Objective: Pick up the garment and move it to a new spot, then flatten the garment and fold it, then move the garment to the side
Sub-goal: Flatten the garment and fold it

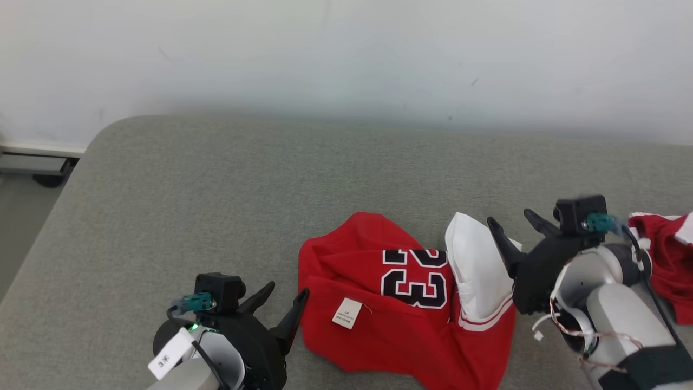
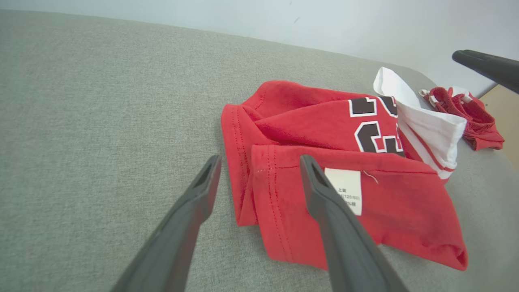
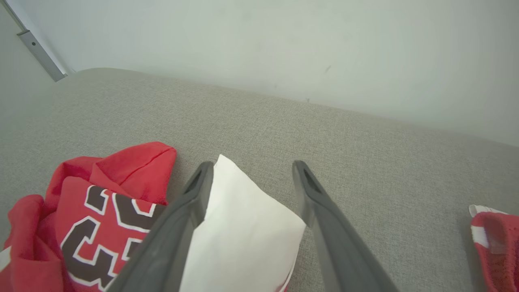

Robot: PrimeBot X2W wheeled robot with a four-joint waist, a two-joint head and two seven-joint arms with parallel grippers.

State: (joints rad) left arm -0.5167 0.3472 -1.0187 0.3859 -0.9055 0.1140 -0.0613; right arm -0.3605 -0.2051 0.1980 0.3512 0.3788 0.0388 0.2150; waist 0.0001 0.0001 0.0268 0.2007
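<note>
Grey cushion (image 1: 216,189), red garment (image 1: 390,325) crumpled in a heap, left end effector (image 1: 287,288) and right end effector (image 1: 508,216) agape, empty.

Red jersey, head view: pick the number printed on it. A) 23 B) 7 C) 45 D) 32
A: the red jersey lies crumpled on the grey surface, and its black, white-edged digits read 23.

a grey fabric-covered surface (image 1: 206,184) meets a plain white wall (image 1: 346,49); perhaps a skirting rail (image 1: 32,157) at far left.
</note>
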